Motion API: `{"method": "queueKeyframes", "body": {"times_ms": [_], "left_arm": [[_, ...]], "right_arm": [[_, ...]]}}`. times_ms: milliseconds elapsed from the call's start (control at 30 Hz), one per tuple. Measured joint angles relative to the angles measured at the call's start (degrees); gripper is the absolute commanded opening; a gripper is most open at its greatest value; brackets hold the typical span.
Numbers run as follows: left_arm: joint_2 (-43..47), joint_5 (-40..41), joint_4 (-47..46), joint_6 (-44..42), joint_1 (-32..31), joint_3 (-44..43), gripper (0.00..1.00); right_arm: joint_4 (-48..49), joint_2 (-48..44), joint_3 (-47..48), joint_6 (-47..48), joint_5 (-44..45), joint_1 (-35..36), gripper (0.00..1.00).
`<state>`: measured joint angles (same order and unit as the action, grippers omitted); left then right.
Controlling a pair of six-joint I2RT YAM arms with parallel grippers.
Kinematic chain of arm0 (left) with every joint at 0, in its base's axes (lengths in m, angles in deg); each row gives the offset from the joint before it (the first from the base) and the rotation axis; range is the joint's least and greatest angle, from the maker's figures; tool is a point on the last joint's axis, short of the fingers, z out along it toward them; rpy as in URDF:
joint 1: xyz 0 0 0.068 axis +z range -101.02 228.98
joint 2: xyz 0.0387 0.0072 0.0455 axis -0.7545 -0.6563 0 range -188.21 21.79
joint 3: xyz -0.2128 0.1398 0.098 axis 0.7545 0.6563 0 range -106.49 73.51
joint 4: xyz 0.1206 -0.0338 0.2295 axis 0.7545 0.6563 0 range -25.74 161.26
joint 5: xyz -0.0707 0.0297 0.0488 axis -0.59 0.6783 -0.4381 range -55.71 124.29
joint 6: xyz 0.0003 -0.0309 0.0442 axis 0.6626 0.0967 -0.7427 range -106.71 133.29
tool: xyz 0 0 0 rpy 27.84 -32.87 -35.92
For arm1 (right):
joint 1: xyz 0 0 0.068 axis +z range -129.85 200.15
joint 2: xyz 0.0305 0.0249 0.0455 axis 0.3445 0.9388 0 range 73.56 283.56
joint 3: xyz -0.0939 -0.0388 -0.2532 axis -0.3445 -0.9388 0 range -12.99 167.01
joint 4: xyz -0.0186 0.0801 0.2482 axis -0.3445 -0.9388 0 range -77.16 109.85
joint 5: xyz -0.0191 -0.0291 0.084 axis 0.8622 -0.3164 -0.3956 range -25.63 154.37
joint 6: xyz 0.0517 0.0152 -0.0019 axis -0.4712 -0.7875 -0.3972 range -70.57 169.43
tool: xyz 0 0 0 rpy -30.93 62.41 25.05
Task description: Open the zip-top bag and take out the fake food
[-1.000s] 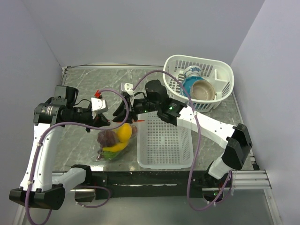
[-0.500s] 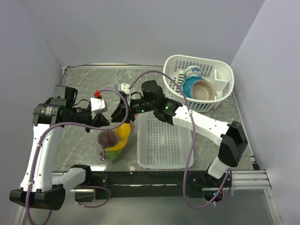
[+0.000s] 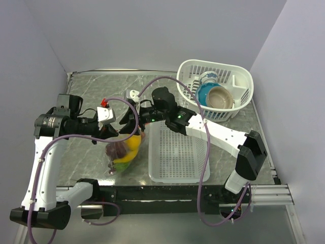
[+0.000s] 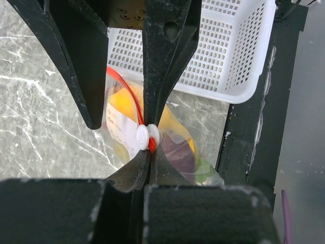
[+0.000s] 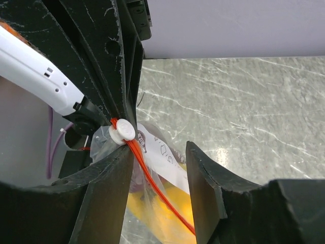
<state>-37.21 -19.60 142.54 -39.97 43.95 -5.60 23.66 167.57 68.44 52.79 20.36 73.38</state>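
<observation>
The zip-top bag (image 3: 123,151) hangs over the table's left half, clear and crinkly, with the fake food inside: a yellow fruit (image 3: 133,144), purple grapes (image 3: 117,149) and a green piece. My left gripper (image 4: 149,152) is shut on the bag's top corner, just below the white slider (image 4: 144,136) on the orange-red zipper strip (image 5: 152,178). My right gripper (image 5: 158,152) stands open astride that strip. Its left finger rests against the slider (image 5: 123,130), and its right finger is clear of the bag. In the top view both grippers meet above the bag (image 3: 122,127).
A flat white slotted basket (image 3: 177,157) lies right of the bag, close to it. A round white basket (image 3: 238,76) at the back right holds a blue bowl (image 3: 204,91) and a tan bowl (image 3: 220,97). Walls close in the left, back and right.
My right gripper stayed beside the left gripper and its jaws have widened. The bag swung from leaning right to hanging more steeply under the left gripper.
</observation>
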Motion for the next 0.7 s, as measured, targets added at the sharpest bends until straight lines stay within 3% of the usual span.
{"method": "queueKeyframes", "body": {"times_ms": [133, 267, 700], "left_arm": [[0.04, 0.00, 0.02, 0.00, 0.00, 0.00, 0.01], [0.09, -0.02, 0.09, 0.00, 0.00, 0.00, 0.01], [0.35, -1.40, 0.07, 0.22, -0.04, 0.00, 0.01]], "right_arm": [[0.00, 0.00, 0.00, 0.44, 0.04, 0.20, 0.53], [-0.02, -0.02, 0.00, 0.87, 0.46, 0.28, 0.64], [-3.04, -2.73, 0.07, 4.87, 2.23, 1.27, 0.70]]}}
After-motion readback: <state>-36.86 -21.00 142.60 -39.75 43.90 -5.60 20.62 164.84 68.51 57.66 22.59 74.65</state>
